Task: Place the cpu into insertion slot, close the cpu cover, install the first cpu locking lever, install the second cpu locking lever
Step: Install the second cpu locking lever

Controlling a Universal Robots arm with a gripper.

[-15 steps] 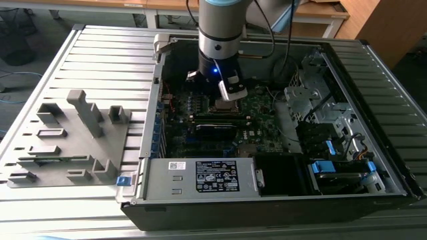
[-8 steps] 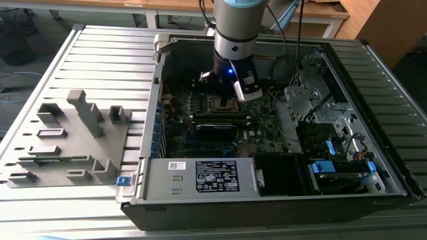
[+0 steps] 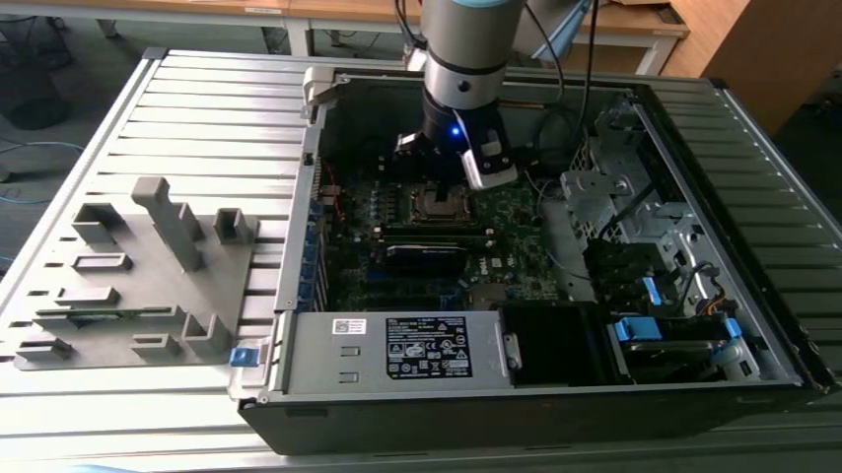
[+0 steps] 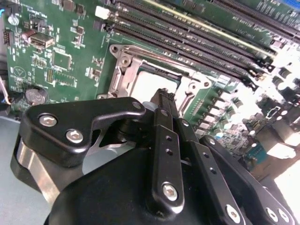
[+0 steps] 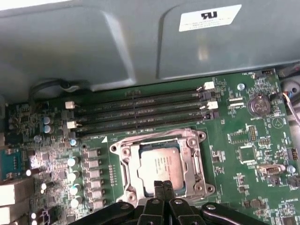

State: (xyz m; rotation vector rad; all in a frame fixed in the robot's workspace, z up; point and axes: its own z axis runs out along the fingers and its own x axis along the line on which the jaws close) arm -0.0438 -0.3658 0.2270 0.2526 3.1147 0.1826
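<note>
The arm reaches down into an open computer case [image 3: 736,325] lying on a ribbed metal table [image 3: 197,108], with the gripper [image 3: 443,182] low over the socket area of the green board [image 5: 243,136].

In both wrist views the fingers [image 5: 163,188] are pressed together, their tips meeting with nothing between them. The tips hang over the near edge of the cpu [image 5: 160,166], at or just above it; whether they touch cannot be told.

The cpu lies flat in the slot [image 5: 132,174], its silvery top showing through the square window of the cover [image 5: 190,161]. The cover's frame looks to lie down around the chip, its rim running along all 4 sides. Whether the levers are latched cannot be told.

Just beyond the socket's far edge run 4 long black memory slots [image 5: 140,112], parallel to it and close by. Past them rises the grey case wall [image 5: 93,42], bearing a white label [image 5: 210,18]. A row of small capacitors [image 5: 74,176] borders 1 side of the socket, and a coin cell [image 5: 258,105] sits well apart on the other.

In the exterior view, a grey fixture [image 3: 132,276] rests on the table at that view's left, close beside the case, and the power supply [image 3: 394,350] fills the case's near end.
</note>
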